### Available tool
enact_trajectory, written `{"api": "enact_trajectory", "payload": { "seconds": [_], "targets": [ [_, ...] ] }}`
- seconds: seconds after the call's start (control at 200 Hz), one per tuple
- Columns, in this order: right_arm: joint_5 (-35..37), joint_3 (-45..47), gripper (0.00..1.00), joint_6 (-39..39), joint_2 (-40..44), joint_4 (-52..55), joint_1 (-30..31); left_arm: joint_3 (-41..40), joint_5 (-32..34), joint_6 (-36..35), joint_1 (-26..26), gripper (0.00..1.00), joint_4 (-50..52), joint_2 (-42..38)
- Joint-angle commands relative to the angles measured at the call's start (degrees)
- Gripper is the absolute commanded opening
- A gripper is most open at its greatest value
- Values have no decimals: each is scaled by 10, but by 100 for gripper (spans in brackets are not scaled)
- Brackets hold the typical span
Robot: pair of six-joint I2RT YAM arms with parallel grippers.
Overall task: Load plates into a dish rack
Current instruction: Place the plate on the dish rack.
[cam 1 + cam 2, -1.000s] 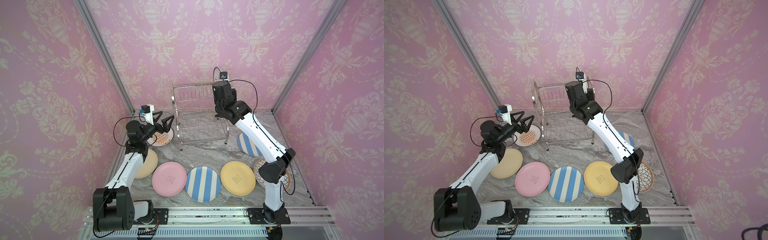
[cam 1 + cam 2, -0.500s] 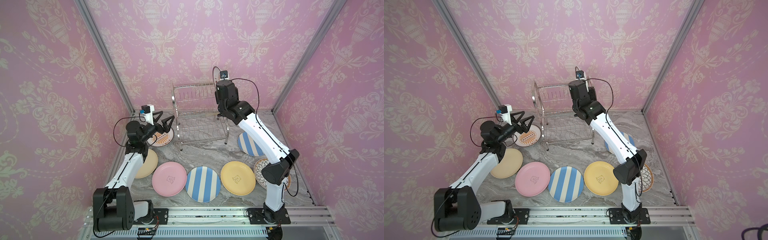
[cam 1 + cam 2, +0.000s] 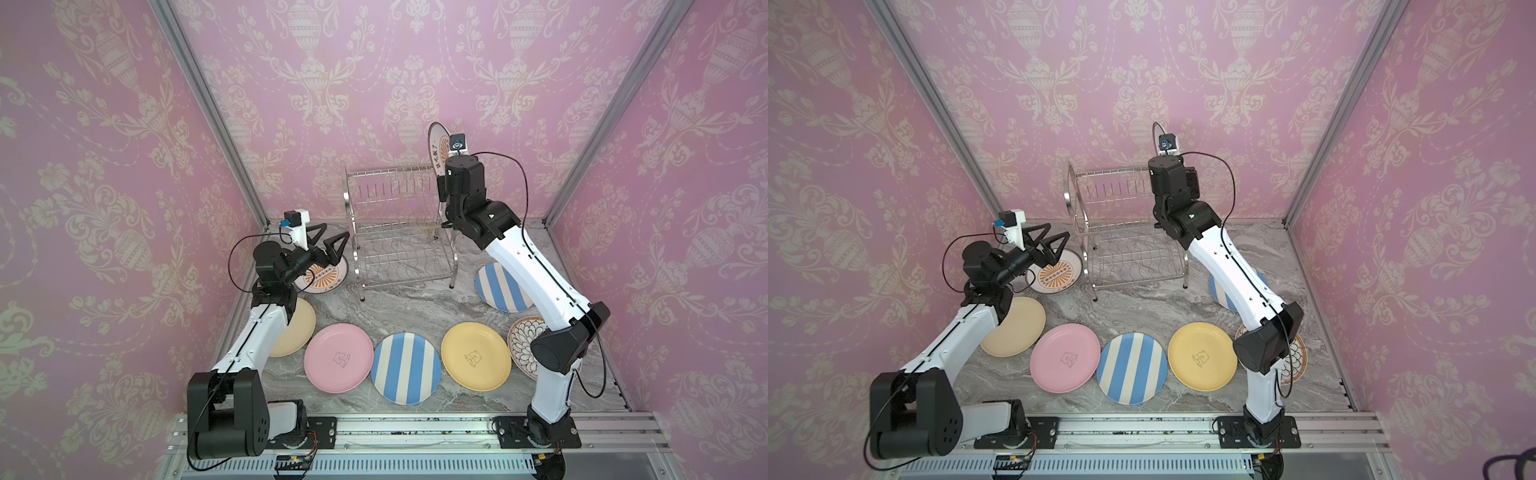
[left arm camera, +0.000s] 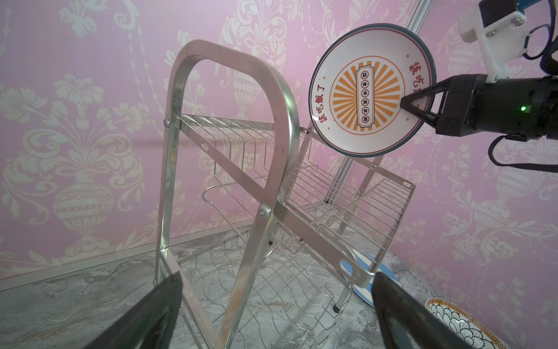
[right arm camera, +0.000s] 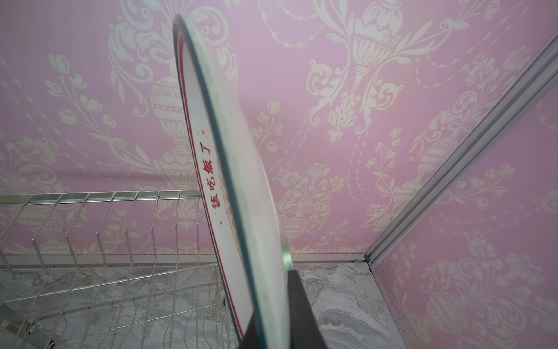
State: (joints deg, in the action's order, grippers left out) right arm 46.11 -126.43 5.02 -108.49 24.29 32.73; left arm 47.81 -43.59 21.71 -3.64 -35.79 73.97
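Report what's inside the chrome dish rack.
The chrome wire dish rack looks bare. The white orange-sunburst plate hangs above it in the right gripper, whose arm hides one upper corner in top views.

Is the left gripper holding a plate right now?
No: in a top view the left gripper stands open with nothing between its fingers, beside the dish rack.

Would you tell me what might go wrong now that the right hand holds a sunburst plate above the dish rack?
The right hand pinches the sunburst plate only near its rim, so the plate could pivot or slip when lowered.
The plate hangs over the end of the dish rack; it may strike the wires or end frame rather than enter a slot.
The open left hand hovers close beside the rack; a bump might shift it.
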Motion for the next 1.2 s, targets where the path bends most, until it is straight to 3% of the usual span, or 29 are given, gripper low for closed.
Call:
{"api": "enact_trajectory", "payload": {
  "seconds": [0.0,0.51,0.866,1.196],
  "targets": [
    [-17,-17,0,-2,20,-29,-9,9,-27,9,-4,99,-4,5],
    [-65,3,0,-51,10,-17,-27,19,-33,9,-4,99,12,6],
    [34,-49,0,-6,-28,-1,9,17,-37,11,-4,99,5,4],
    [50,-11,0,-1,-19,-29,8,14,-36,9,-4,99,6,0]
  ]
}}
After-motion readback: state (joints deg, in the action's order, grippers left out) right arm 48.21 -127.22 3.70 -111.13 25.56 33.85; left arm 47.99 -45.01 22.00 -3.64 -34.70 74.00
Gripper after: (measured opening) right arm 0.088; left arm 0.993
